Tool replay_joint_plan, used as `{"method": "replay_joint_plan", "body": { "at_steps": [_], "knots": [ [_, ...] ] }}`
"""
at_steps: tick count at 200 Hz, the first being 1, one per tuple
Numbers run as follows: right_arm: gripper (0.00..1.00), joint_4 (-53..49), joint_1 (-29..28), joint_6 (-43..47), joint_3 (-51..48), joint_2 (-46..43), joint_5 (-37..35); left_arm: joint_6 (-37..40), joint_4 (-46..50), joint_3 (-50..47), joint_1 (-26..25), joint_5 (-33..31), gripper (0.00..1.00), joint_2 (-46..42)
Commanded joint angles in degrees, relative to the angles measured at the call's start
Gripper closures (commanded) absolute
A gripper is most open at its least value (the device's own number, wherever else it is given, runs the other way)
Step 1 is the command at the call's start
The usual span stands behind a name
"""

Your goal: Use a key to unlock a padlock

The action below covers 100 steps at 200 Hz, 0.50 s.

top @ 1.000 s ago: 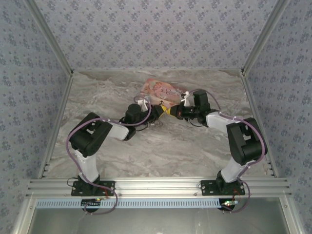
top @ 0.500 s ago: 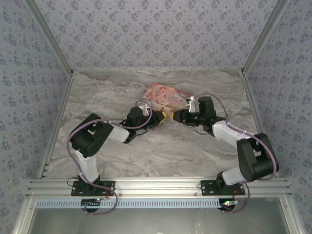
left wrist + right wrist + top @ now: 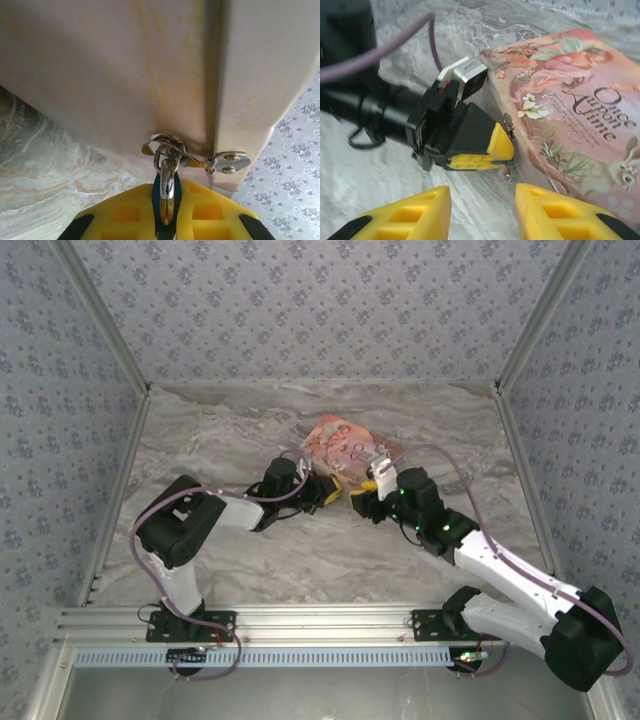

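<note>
The padlock [image 3: 168, 200], blue with a silvery shackle, is pinched between the yellow fingers of my left gripper [image 3: 167, 189], which is shut on it. Its shackle passes through the metal hasp [image 3: 167, 147] on the side of the pink box [image 3: 345, 445]. In the right wrist view a sliver of the blue padlock [image 3: 506, 162] shows at the left gripper's [image 3: 501, 150] tips. A small silvery piece [image 3: 506, 174] hangs just under it; I cannot tell whether that is the key. My right gripper [image 3: 482, 192] stands open with nothing in it, a short way in front of the padlock.
The pink illustrated box [image 3: 570, 100] lies on the marble tabletop [image 3: 300, 550], behind both grippers [image 3: 345, 492]. The right arm [image 3: 500, 570] stretches low across the near right. Patterned walls enclose the table on three sides.
My right gripper has opened and drawn back from the padlock toward the near side, and its arm has swung down and right. The left gripper stays shut on the padlock.
</note>
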State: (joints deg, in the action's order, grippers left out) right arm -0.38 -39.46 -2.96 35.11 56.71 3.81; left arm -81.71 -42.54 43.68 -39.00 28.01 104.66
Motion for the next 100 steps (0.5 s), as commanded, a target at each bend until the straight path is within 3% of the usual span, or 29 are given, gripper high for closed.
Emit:
{"method": "replay_joint_plan", "body": {
  "at_steps": [1,33,100],
  "knots": [
    [0.59,3.7,-5.3,14.1,-1.8,1.3,-13.7,-2.6,1.9,2.7,0.1,3.1,1.00,-3.6],
    [0.56,11.4,-11.5,29.4,-5.1,4.9,-21.2,-3.8,7.3,4.1,0.3,3.5,1.00,-4.7],
    [0.54,15.4,-11.8,42.7,-5.5,9.7,-25.3,-8.9,7.6,5.1,1.1,4.9,1.00,-5.7]
  ]
}}
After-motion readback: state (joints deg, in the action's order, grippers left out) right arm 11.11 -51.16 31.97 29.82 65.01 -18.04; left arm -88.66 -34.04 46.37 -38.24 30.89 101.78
